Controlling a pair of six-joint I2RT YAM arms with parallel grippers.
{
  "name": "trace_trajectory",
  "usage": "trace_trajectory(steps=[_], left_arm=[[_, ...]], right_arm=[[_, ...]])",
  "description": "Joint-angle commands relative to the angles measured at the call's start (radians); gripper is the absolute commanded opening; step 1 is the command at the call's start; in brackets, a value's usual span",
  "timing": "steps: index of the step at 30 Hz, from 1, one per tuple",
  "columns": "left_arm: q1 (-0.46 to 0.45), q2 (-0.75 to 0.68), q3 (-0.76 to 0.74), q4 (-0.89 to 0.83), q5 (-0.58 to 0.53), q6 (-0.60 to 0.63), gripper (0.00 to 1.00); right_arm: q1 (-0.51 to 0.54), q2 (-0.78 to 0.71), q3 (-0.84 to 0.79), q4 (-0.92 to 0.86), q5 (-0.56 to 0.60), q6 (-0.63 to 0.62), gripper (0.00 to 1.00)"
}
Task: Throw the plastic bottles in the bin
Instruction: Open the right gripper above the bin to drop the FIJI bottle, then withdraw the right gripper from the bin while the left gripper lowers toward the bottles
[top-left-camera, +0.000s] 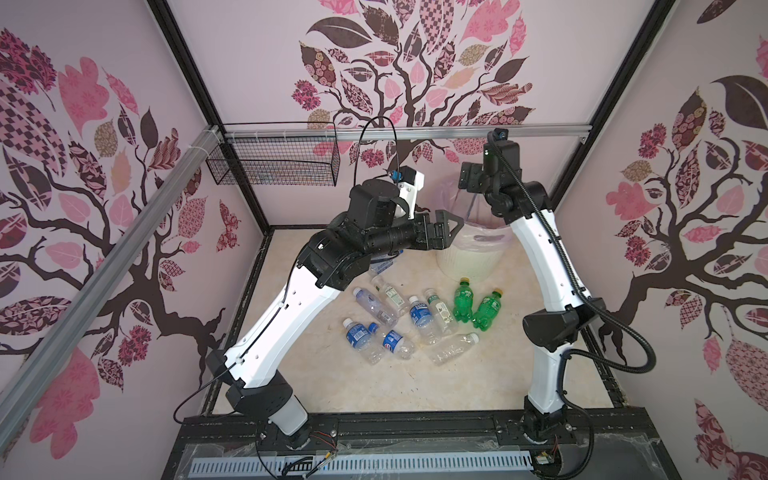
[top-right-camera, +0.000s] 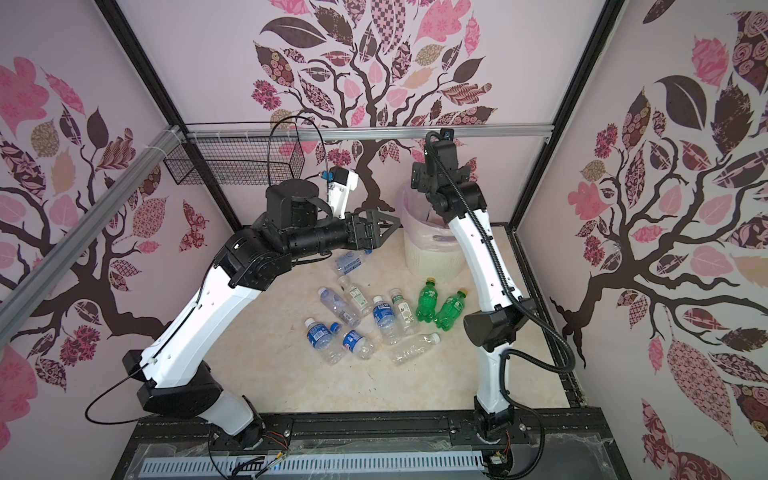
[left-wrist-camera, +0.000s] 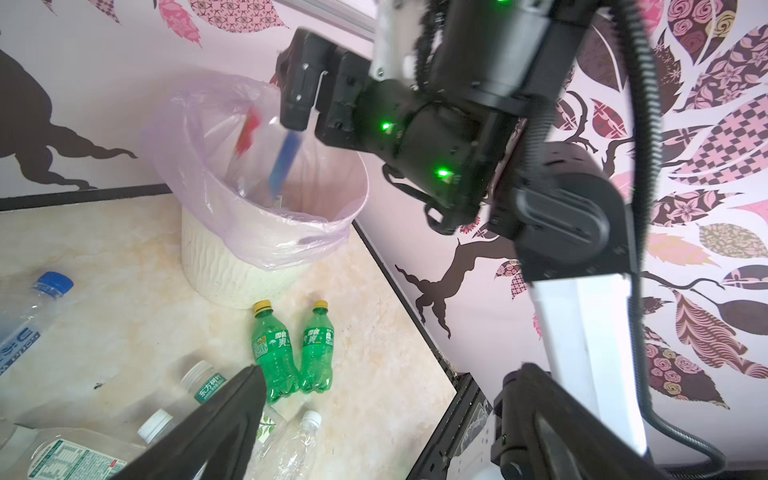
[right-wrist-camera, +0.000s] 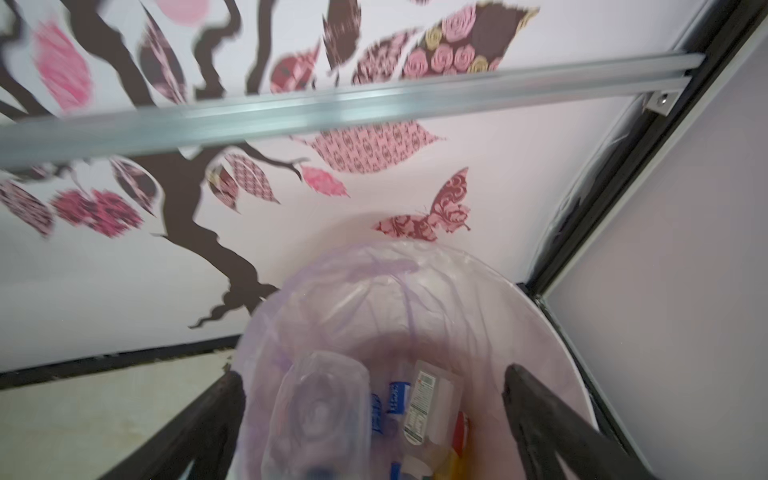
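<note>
The bin (top-left-camera: 469, 262) (top-right-camera: 432, 259) (left-wrist-camera: 224, 266), cream and ribbed with a pale lilac bag, stands at the back right. My right gripper (right-wrist-camera: 374, 374) (top-left-camera: 471, 176) hangs open right over it. A clear bottle (right-wrist-camera: 320, 407), blurred, is loose between the spread fingers above the bag; the left wrist view shows it as a blue streak (left-wrist-camera: 284, 160). More bottles lie inside the bin (right-wrist-camera: 432, 407). My left gripper (left-wrist-camera: 390, 370) (top-left-camera: 449, 224) is open and empty, just left of the bin. Two green bottles (top-left-camera: 463, 299) (top-left-camera: 488, 309) and several clear ones (top-left-camera: 419, 316) lie on the floor.
A black wire mesh basket (top-left-camera: 274, 166) hangs on the back rail at the left. One clear bottle (top-right-camera: 351, 262) lies partly under my left forearm. Patterned walls close in on three sides, with a black frame rail (top-left-camera: 415, 424) at the front.
</note>
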Motion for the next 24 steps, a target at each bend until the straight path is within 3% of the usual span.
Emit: trace_trajectory(steps=[1, 11, 17, 24], left_arm=[[0.002, -0.035, -0.028, -0.010, -0.028, 0.031, 0.97], [0.003, -0.019, -0.045, -0.003, -0.020, -0.016, 0.97], [0.008, -0.025, -0.060, -0.022, -0.068, -0.023, 0.97], [0.056, -0.052, -0.128, -0.055, -0.107, -0.114, 0.97]], right_arm=[[-0.004, -0.070, 0.016, -0.042, 0.036, 0.028, 0.99], [-0.005, -0.197, -0.178, -0.023, 0.018, 0.043, 0.99], [-0.004, -0.239, -0.233, -0.023, -0.032, 0.073, 0.99], [0.032, -0.289, -0.300, -0.020, -0.053, 0.072, 0.99]])
